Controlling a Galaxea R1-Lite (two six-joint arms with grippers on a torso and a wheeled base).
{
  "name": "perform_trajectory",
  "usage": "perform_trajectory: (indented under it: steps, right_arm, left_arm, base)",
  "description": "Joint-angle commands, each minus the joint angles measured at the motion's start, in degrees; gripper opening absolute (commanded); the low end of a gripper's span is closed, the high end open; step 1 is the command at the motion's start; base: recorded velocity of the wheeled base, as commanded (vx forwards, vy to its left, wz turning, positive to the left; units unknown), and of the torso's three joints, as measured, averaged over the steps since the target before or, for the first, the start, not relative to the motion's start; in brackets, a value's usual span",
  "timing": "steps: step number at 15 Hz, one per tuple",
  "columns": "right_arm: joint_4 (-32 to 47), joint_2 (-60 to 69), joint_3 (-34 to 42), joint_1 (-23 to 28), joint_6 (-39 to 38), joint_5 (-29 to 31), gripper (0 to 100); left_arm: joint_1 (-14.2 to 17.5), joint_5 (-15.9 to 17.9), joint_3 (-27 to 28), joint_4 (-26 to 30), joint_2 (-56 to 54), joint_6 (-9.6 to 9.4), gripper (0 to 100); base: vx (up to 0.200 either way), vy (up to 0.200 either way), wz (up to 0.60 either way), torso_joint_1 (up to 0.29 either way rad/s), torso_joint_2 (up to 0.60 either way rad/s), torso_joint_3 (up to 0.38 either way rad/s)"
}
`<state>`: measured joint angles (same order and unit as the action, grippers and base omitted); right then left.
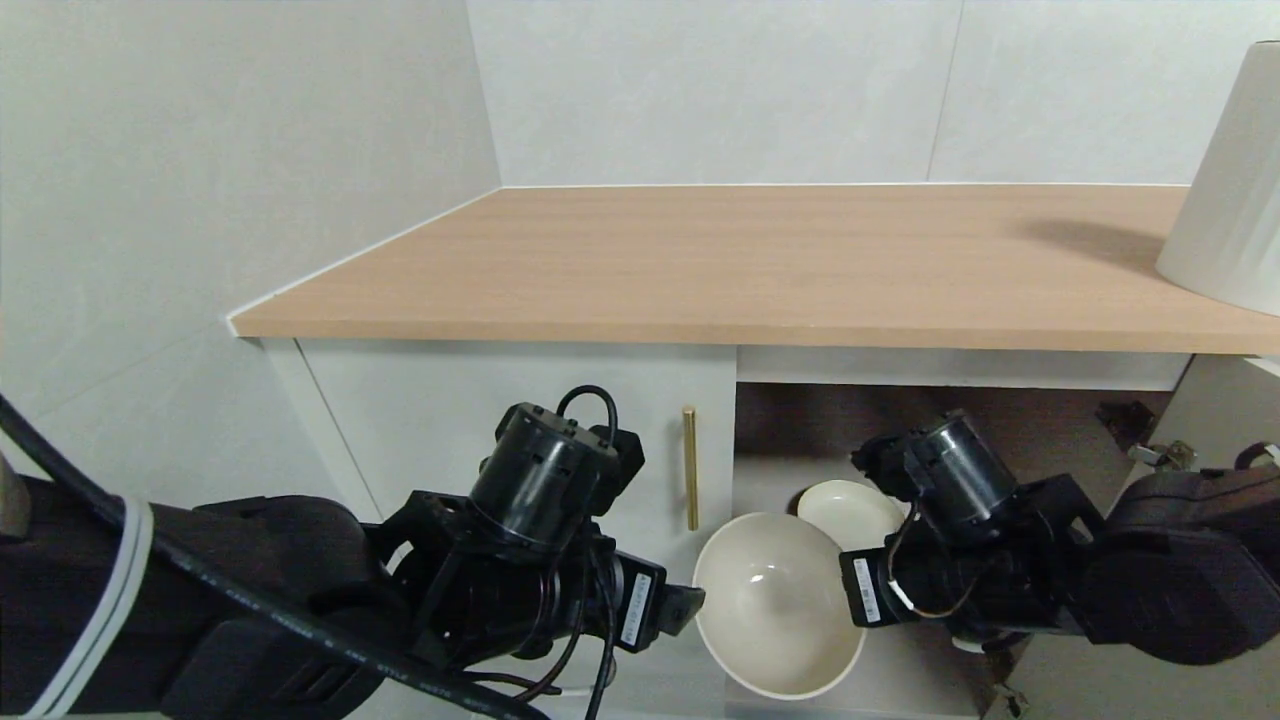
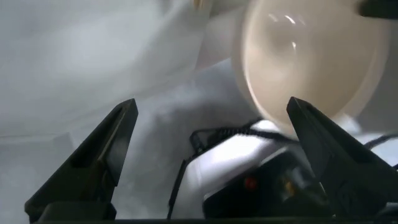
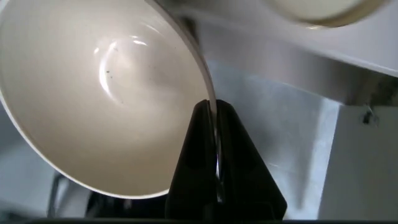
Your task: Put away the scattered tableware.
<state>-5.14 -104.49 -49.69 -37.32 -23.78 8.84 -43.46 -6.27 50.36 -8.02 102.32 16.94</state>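
A large cream bowl (image 1: 775, 600) hangs tilted in front of the open cabinet bay, its inside facing me. My right gripper (image 1: 852, 600) is shut on its rim; in the right wrist view the gripper (image 3: 214, 162) pinches the edge of the bowl (image 3: 106, 93). A smaller cream dish (image 1: 850, 512) rests on the shelf inside the cabinet, behind the bowl, and appears again as the dish (image 3: 317, 9) in the right wrist view. Left of the bowl, my left gripper (image 1: 690, 600) is open and holds nothing; between its spread fingers (image 2: 211, 109) the bowl (image 2: 305, 56) appears farther off.
A wooden countertop (image 1: 760, 260) runs above the white cabinet. The left door (image 1: 520, 420) is closed, with a gold handle (image 1: 690, 468). The right door stands swung open, hinge (image 1: 1160, 455) exposed. A white conical shade (image 1: 1225, 190) stands on the counter's right end. Walls close the left side.
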Motion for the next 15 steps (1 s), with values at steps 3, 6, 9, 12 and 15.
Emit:
perform_trajectory:
  steps: [3, 6, 9, 12, 15]
  right_arm:
    - [-0.22, -10.04, -5.86, 7.70, -3.73, 1.97, 0]
    - [-2.77, -12.58, -7.97, 10.33, -6.89, 3.91, 0]
    - [-3.56, -13.99, -9.81, 12.27, -8.47, 5.93, 0]
    - [-4.17, -16.80, -12.45, 14.11, -10.49, 7.69, 0]
    - [-5.14, -20.32, -14.91, 17.19, -12.16, 8.74, 0]
  left_arm:
    - [0.74, 0.20, -0.17, -4.02, -2.38, 1.25, 100]
    - [1.01, 0.20, -0.26, -5.34, -2.82, 1.69, 100]
    - [1.18, 0.29, -0.26, -5.34, -2.65, 1.69, 100]
    - [1.36, 0.29, -0.26, -5.34, -2.38, 1.69, 100]
    - [1.89, 0.29, -0.17, -5.34, -2.12, 1.78, 100]
  base:
    - [0.000, 0.000, 0.00, 0.000, 0.00, 0.000]
    - [0.000, 0.000, 0.00, 0.000, 0.00, 0.000]
    - [0.000, 0.000, 0.00, 0.000, 0.00, 0.000]
    - [0.000, 0.000, 0.00, 0.000, 0.00, 0.000]
    - [0.000, 0.000, 0.00, 0.000, 0.00, 0.000]
